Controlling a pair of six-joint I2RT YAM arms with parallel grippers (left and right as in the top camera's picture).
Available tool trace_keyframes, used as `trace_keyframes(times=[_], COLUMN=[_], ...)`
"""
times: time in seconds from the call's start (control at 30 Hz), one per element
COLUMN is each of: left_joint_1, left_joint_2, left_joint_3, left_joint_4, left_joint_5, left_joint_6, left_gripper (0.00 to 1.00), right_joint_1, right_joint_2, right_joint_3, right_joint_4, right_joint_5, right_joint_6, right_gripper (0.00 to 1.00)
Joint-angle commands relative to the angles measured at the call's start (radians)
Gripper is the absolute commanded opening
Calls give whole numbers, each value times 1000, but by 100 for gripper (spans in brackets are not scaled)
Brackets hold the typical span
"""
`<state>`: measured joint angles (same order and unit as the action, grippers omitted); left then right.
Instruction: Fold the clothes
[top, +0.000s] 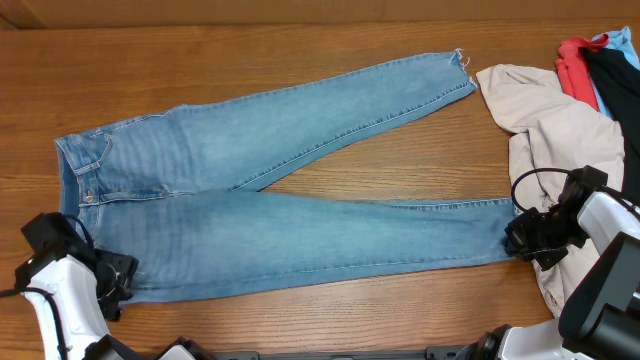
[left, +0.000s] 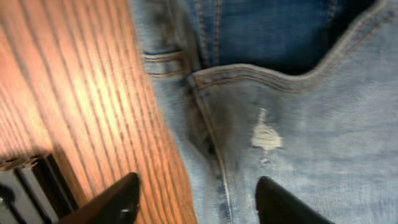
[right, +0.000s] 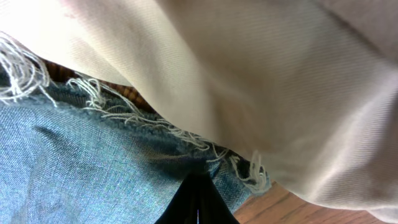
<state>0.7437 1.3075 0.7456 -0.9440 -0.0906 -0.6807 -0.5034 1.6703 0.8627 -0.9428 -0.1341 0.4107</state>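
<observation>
The jeans (top: 190, 150) lie flat on the wooden table (top: 300, 330), waistband to my left and both legs running off to my right in a narrow V. They are spread out but not yet folded, so I judge the task to be at its start.

My left gripper (left: 196, 202) sits at the near corner of the waist end with its jaws apart. One finger (left: 112, 199) hangs over bare wood and the other over denim, so they straddle the side seam. That is where I would want them in order to bite the edge of the cloth, though right now they hold nothing. Just ahead of them I see a small worn patch (left: 266, 137) and a belt loop (left: 165, 62).

My right gripper (right: 198, 202) is at the far end of the near leg, at its frayed hem (right: 93, 99). Its fingertips are pressed together into a single dark point over the denim. I cannot tell whether any cloth is pinched between them. The beige garment (top: 560, 130) lies right beside that hem and crowds my wrist view, which is a risk: closing there could catch beige cloth along with the denim.

With one tool at each end of the same leg, I read the setup as preparing to lift the near edge and bring it over the far leg.
</observation>
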Motion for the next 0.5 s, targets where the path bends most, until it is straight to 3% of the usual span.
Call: trace_keyframes(times=[0.0,0.1,0.23,0.47], left_joint_1=[56,130,215,234], left_joint_2=[0,0,0,35], left_joint_3=[12,12,12,11], left_joint_4=[10,34,73,191], left_joint_5=[-23,-21,14,-16], left_joint_6=[-38,-29,-24,-23], left_gripper=[72,78,76,60], right_joint_1=[4,4,4,4], right_joint_2=[-21,-21,-21,-21], right_joint_3=[10,10,9,9], right_joint_4=[5,4,5,3], right_joint_5=[21,21,21,21], right_joint_6=[1,1,1,1], right_gripper=[4,4,4,4])
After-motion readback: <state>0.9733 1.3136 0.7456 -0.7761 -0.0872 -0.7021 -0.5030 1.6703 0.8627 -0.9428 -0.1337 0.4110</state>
